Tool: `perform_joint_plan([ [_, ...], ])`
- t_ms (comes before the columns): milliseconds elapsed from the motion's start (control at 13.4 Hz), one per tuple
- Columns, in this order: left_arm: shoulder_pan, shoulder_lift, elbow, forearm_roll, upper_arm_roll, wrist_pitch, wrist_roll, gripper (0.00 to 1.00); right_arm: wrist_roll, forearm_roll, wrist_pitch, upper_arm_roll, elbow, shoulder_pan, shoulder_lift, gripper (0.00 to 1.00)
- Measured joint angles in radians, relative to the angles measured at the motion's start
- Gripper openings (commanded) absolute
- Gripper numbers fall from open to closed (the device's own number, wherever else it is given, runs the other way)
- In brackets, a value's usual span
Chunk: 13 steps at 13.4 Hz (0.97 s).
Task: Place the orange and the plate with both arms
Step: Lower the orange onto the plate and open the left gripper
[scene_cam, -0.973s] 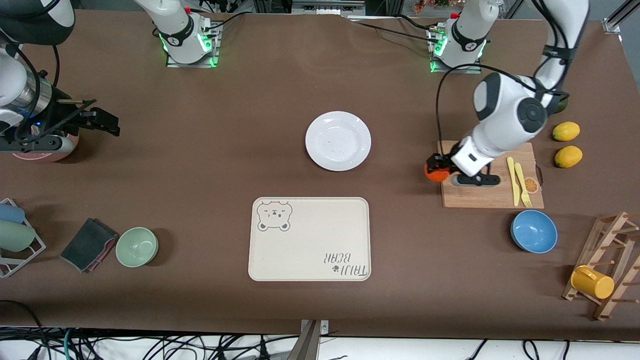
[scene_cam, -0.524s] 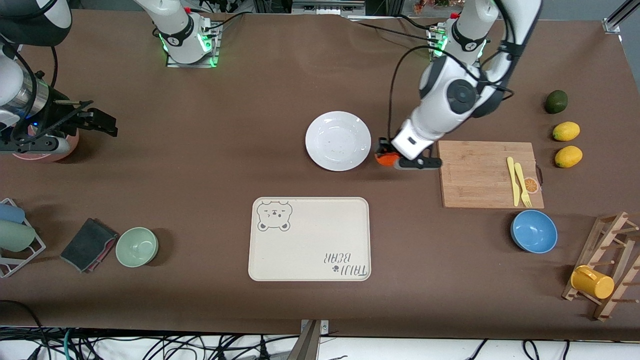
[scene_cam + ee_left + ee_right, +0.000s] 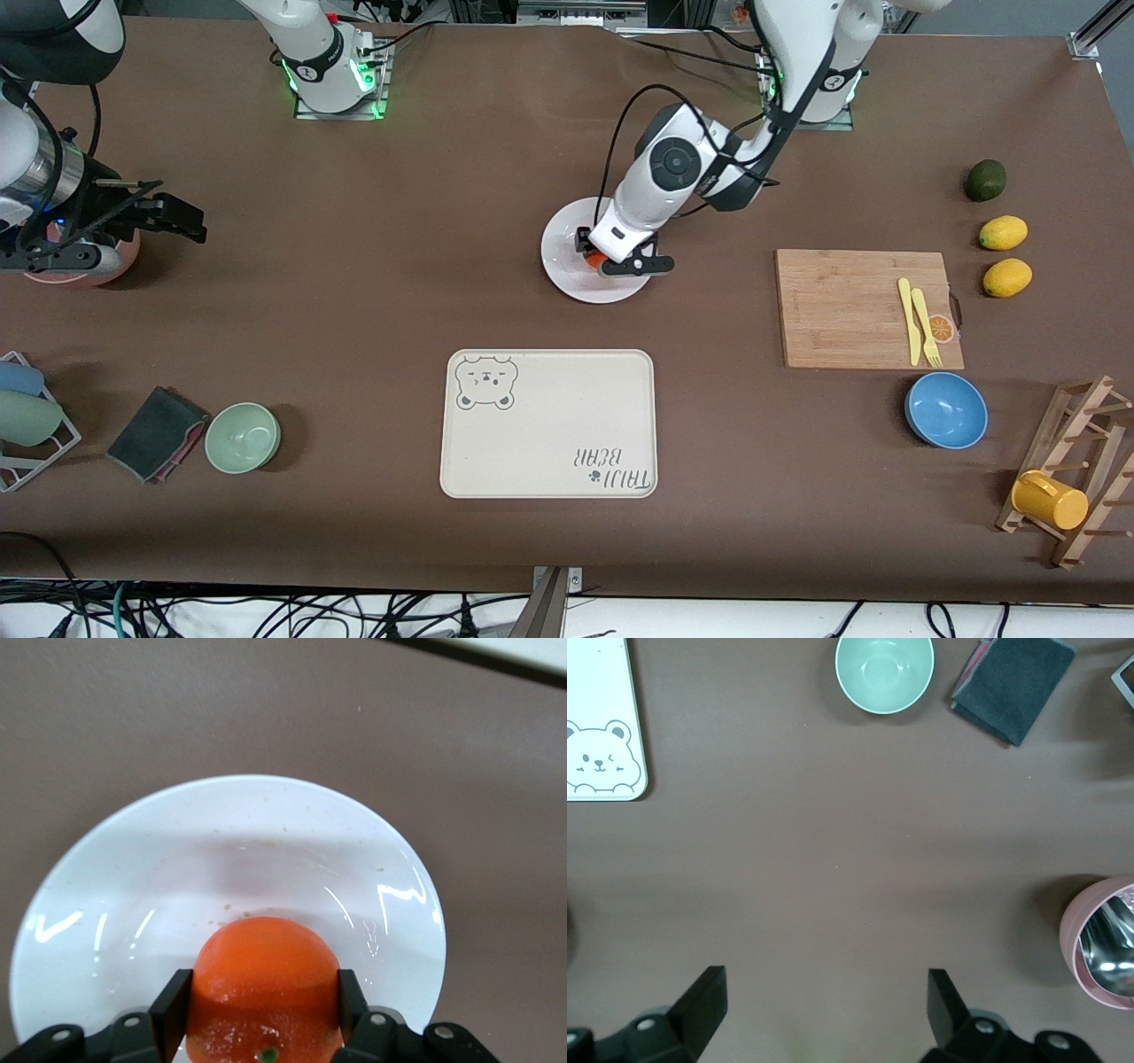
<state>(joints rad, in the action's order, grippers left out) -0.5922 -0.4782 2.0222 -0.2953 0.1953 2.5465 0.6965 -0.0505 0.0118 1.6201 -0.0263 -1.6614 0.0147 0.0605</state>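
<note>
Left gripper [image 3: 592, 258] clamped on orange [image 3: 264, 988] over plate [image 3: 115, 877]; released high, it may roll off. Right gripper [image 3: 824, 1001] waits, spread apart.

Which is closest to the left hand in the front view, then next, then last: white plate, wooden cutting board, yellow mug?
Left hand is shut on the orange.
1. White plate: directly under the hand.
2. Wooden cutting board: toward the left arm's end of the table.
3. Yellow mug: on the wooden rack, nearest the front camera.
</note>
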Motion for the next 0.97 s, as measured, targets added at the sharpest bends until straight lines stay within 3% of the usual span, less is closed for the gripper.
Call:
perform_joint_plan([
  [150,0.0,-0.014,-0.011,0.0,-0.007,0.0,0.002,0.25,0.0,0.0,0.0,0.001,0.0,-0.001,0.0,1.0],
  [374,0.0,-0.015,-0.013,0.0,-0.02,-0.001,0.002,1.0,0.0,0.0,0.0,0.001,0.0,-0.002,0.0,1.0],
  [973,0.019,0.005,-0.025,0.0,-0.053,-0.045,0.005,1.0,0.0,0.0,0.0,0.001,0.0,-0.002,0.0,1.0],
])
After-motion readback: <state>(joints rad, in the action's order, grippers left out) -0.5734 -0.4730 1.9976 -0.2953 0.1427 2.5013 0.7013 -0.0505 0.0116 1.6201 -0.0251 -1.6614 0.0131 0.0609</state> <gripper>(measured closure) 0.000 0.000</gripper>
